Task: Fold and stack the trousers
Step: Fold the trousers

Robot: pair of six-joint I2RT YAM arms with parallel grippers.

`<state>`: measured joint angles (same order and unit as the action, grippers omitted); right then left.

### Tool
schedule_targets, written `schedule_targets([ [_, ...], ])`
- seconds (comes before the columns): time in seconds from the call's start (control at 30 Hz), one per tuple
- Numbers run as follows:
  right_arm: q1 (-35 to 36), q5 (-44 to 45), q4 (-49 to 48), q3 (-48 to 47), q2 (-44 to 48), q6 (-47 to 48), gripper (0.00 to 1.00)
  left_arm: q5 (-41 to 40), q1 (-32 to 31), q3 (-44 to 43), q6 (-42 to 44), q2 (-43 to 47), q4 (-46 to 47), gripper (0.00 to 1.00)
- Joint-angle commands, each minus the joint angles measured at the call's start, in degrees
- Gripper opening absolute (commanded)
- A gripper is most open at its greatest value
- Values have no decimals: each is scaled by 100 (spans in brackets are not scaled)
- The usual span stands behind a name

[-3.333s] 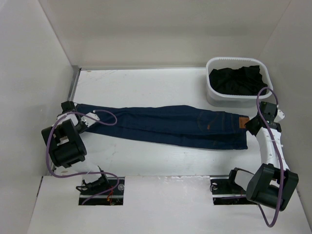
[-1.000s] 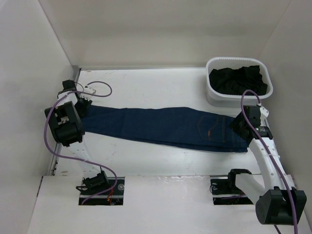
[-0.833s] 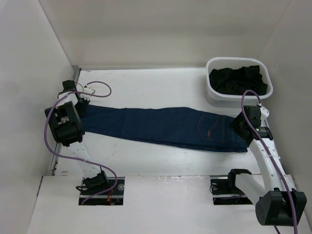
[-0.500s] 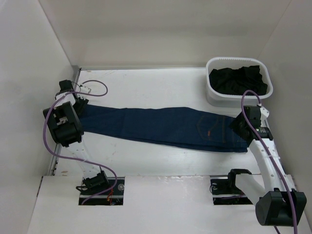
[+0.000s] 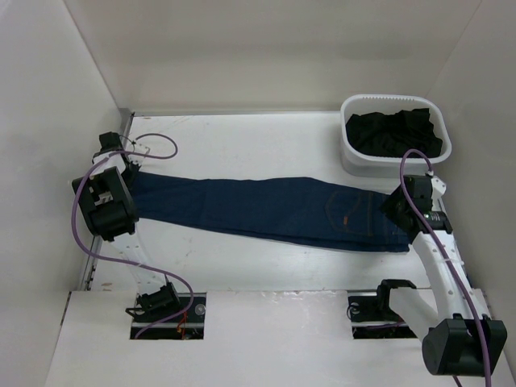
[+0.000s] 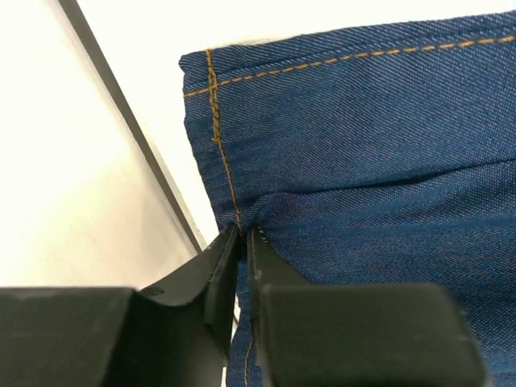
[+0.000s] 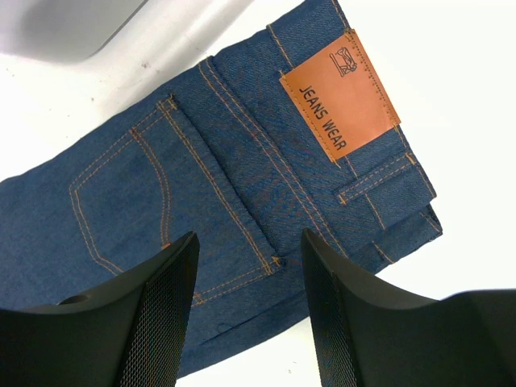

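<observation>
Trousers [image 5: 266, 211] lie flat and full-length on the bench [image 5: 242, 145], waist end just in front of the white tub [image 5: 355, 161] and legs running far out to the tub's left; the denim is judged heavyish, limp but not slippery, thick at the seams, so hem and waistband corners look the soundest holds. Left fingers [image 6: 232, 250] are pinched together on a pucker of hem beside the tan stitching; right fingers [image 7: 161, 298] stand apart, hovering over the back pocket and brown patch, holding nothing. Hidden or unclear: the waist button, the under layers, the hem end beneath the left arm in the top view, and what the tub's dark contents are.
</observation>
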<state>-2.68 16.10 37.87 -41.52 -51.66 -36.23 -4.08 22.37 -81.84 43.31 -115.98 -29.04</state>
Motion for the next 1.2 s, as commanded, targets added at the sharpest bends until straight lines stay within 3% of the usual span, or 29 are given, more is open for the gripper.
schedule_targets([
  [0.0, -44, 60, -289, -32, 68, 19, 58, -76, 44, -209, -165, 93, 170, 4],
  [0.1, -44, 60, -297, -23, 59, 19, 58, -50, 26, -165, -182, 374, 345, 0],
  [0.37, -281, -10, -324, 3, 165, 107, 59, 47, -105, 151, -174, 998, 1549, 0],
  [0.6, -361, -2, -263, 126, 244, 63, 59, -23, -220, -51, -60, 718, 1621, 0],
  [0.73, -448, 121, 315, 48, 16, -129, 69, -93, -272, -112, 98, 402, 1603, 8],
  [0.87, -414, -1, 1168, 56, 6, -866, 77, -365, -290, -156, 178, 182, 1568, 28],
  [0.9, -353, -27, 1318, 134, 137, -1164, 84, -427, -290, -139, 178, 173, 1568, 31],
  [1.0, -141, -98, 1460, 503, 472, -2245, 85, -462, -176, -77, 152, 181, 1463, 44],
  [1.17, -150, -20, 1417, 1005, 351, -3995, 85, -436, 17, -77, 116, 251, 1120, 50],
])
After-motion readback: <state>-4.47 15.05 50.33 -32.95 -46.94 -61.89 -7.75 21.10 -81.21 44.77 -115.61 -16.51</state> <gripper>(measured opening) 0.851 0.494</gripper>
